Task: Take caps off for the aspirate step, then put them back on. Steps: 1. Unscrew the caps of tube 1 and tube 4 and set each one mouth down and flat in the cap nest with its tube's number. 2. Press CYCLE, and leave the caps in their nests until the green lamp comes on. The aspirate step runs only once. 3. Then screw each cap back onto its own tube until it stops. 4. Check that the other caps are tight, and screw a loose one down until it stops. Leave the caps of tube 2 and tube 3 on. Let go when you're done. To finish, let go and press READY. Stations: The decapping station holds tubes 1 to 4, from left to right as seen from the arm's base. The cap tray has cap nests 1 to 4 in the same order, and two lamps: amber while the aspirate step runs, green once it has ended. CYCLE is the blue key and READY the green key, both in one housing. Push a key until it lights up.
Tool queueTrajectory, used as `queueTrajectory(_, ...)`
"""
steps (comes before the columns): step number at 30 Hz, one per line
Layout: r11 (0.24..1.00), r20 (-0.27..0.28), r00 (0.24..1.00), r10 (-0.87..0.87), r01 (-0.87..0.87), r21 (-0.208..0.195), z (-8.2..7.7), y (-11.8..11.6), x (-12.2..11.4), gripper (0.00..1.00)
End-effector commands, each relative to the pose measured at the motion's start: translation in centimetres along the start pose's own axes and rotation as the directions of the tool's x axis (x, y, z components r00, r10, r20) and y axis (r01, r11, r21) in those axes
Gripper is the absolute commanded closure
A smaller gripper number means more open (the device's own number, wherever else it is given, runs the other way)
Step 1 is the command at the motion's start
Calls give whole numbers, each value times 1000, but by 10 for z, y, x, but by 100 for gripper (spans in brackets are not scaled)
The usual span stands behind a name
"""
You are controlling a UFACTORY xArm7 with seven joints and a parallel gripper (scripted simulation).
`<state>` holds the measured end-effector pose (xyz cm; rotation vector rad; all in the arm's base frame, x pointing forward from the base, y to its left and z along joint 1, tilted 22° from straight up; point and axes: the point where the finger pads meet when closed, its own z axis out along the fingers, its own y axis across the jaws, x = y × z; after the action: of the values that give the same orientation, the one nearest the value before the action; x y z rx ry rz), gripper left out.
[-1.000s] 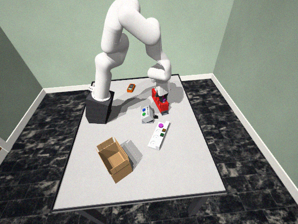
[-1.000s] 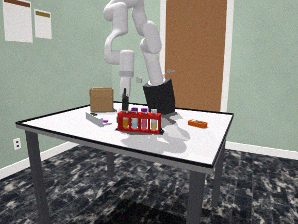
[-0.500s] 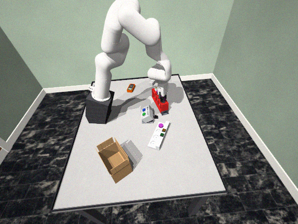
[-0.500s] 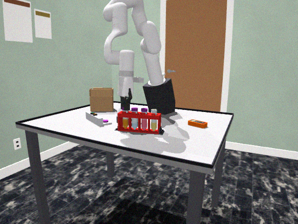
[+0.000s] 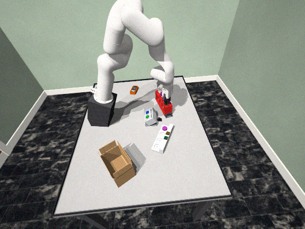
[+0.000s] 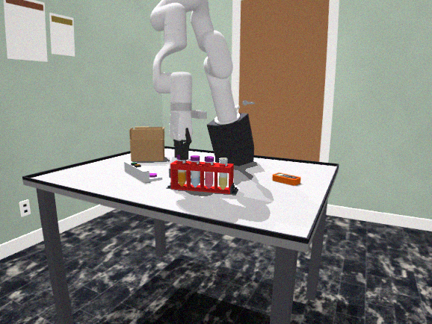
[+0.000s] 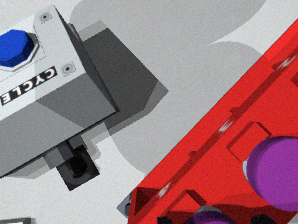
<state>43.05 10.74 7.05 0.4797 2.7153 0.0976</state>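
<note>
Gripper (image 6: 181, 150) stands upright over the end of the red rack (image 6: 202, 187) farthest from the base, its fingers partly spread and straddling the purple cap of tube 4 (image 6: 179, 157) rather than clamping it; it grips nothing. The cap sits on its tube directly beneath the fingertips. The exterior view alone shows the full row: next along from the gripper are two capped tubes (image 6: 195, 158) (image 6: 208, 159), and at the far end from it stands tube 1 (image 6: 223, 161), uncapped. The wrist view shows none of that far end. It shows only a sliver of the straddled cap (image 7: 210, 218) at its lower edge between two dark fingertips, a neighbouring purple cap (image 7: 272, 172) just beside it, and the key housing (image 7: 55, 115) a short way off to the side, with the blue key (image 7: 15, 47) marked CYCLE. The top view supplies what both others lack: the housing carries a green key (image 5: 147, 116) beside the blue one, and beyond it from the gripper lies the white tray (image 5: 158, 148) with a purple cap (image 5: 164, 128) lying in its end nest nearest the gripper. From the exterior view that cap (image 6: 152, 174) shows only edge-on. Whether either tray lamp is lit cannot be told.
</note>
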Motion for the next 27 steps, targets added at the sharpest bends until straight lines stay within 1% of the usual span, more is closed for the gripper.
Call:
queueTrajectory(1, 997, -4, 997, 79, -79, 0, -1, 1, -1, 54)
queueTrajectory(4, 946, -4, 946, 323, -323, 1, -1, 1, -1, 54)
queueTrajectory(7, 895, -4, 895, 446, -446, 2, -1, 1, -1, 54)
queueTrajectory(10, 815, -5, 815, 580, -580, 2, -1, 1, -1, 54)
queueTrajectory(13, 717, -5, 717, 697, -697, 3, -1, 1, -1, 54)
queueTrajectory(16, 604, -5, 604, 797, -797, 4, -1, 1, -1, 54)
queueTrajectory(18, 604, -5, 604, 797, -797, 4, -1, 1, -1, 54)
queueTrajectory(20, 445, -2, 445, 895, -895, 4, -1, 1, -1, 54)
queueTrajectory(22, 378, -5, 378, 926, -926, 6, -1, 1, -1, 54)
queueTrajectory(27, 141, -4, 141, 990, -990, 7, -1, 1, -1, 54)
